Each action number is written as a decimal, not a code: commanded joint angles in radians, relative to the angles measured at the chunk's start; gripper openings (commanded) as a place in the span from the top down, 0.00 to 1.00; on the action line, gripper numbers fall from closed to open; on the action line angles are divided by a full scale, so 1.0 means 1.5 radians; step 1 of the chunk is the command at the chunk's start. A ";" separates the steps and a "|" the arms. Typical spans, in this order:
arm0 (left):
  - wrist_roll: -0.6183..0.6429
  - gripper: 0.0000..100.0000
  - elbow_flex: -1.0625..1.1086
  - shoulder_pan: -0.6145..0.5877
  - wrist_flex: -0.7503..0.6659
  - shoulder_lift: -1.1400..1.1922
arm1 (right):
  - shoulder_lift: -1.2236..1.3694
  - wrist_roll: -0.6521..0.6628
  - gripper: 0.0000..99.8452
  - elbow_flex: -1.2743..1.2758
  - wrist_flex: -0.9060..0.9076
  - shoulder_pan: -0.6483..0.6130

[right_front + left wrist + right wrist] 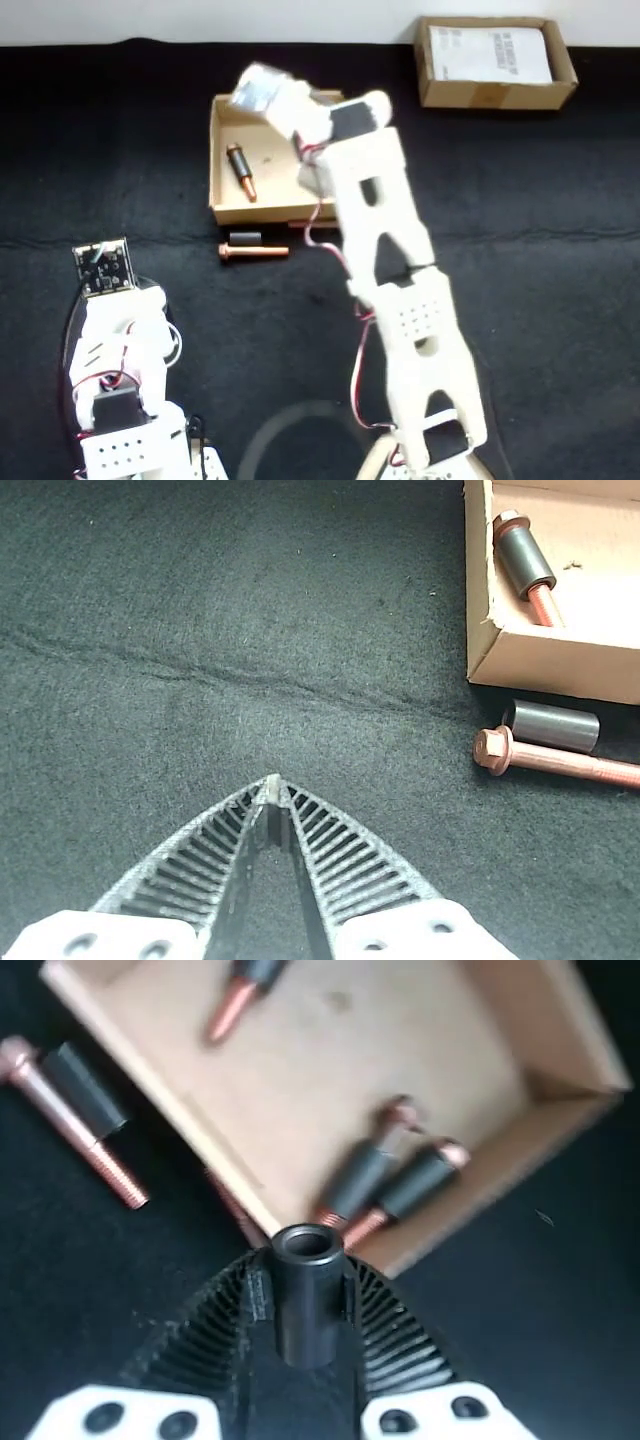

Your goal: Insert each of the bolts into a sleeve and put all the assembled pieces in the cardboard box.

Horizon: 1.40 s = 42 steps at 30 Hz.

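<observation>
Right claw (305,1265) grips a sleeve (308,1305) over the box (440,1070); left claw (272,788) closed, empty. Dropped here, the sleeve would land boltless.

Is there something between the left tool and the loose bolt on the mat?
Nothing visible: only bare mat lies between the left tool and the bolt. The loose sleeve lies on the bolt's far side, near the cardboard box.

The left white plastic arm (118,340) and right white plastic arm (400,290) are hole-pierced links with black motors, thin red-and-white cables (316,222), and a ribbed dark left pincer (272,782) and right pincer (305,1260) on white screw-holed bases.
</observation>
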 commanded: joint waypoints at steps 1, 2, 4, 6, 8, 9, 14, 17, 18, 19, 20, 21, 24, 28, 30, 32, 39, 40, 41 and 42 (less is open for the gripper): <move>-0.005 0.98 0.013 -0.008 -0.010 -0.019 | -0.140 -0.086 0.99 -0.012 0.010 0.037; -0.005 0.98 0.013 -0.008 -0.010 -0.019 | -0.165 -0.106 0.99 0.005 0.010 0.044; -0.005 0.98 0.013 -0.008 -0.010 -0.019 | -0.220 -0.149 0.99 0.044 0.010 0.060; -0.005 0.98 0.013 -0.008 -0.010 -0.018 | -0.282 -0.190 0.99 0.095 0.010 0.073; -0.005 0.98 0.013 -0.008 -0.010 -0.018 | -0.352 -0.235 0.99 0.154 0.010 0.094; -0.005 0.98 0.013 -0.008 -0.010 -0.018 | -0.389 -0.257 0.99 0.190 0.010 0.107; -0.005 0.98 0.013 -0.007 -0.007 -0.018 | -0.584 -0.308 0.99 0.406 0.010 0.172; -0.005 0.98 0.013 -0.006 -0.005 -0.017 | -0.701 -0.310 0.99 0.528 0.009 0.198; -0.005 0.98 0.013 -0.006 0.002 -0.017 | -0.739 -0.310 0.99 0.567 0.009 0.205; -0.005 0.98 0.013 -0.005 0.014 -0.017 | -0.779 -0.311 0.99 0.605 0.009 0.211; -0.005 0.98 0.013 -0.003 0.026 -0.018 | -0.819 -0.311 0.99 0.644 0.009 0.216; -0.005 0.98 0.013 -0.002 0.034 -0.018 | -0.859 -0.311 0.99 0.682 0.009 0.221; -0.005 0.98 0.013 0.015 0.052 -0.018 | -0.980 -0.307 0.99 0.796 0.009 0.247; -0.020 0.98 0.013 0.015 0.070 -0.019 | -1.138 -0.306 0.99 0.954 0.008 0.273; -0.056 0.98 0.007 0.018 0.070 -0.021 | -1.215 -0.310 0.99 1.038 0.008 0.274; -0.075 0.98 -0.003 0.016 0.072 -0.020 | -1.292 -0.310 0.99 1.112 0.007 0.274; -0.131 0.98 -0.107 0.048 0.181 -0.018 | -1.543 -0.307 0.99 1.323 -0.005 0.275; -0.131 0.98 -0.125 0.057 0.190 -0.018 | -1.578 -0.307 0.99 1.351 -0.012 0.275; -0.131 0.98 -0.145 0.066 0.198 -0.018 | -1.610 -0.307 0.99 1.377 -0.021 0.275; -0.131 0.98 -0.165 0.078 0.204 -0.018 | -1.644 -0.307 0.99 1.403 -0.033 0.275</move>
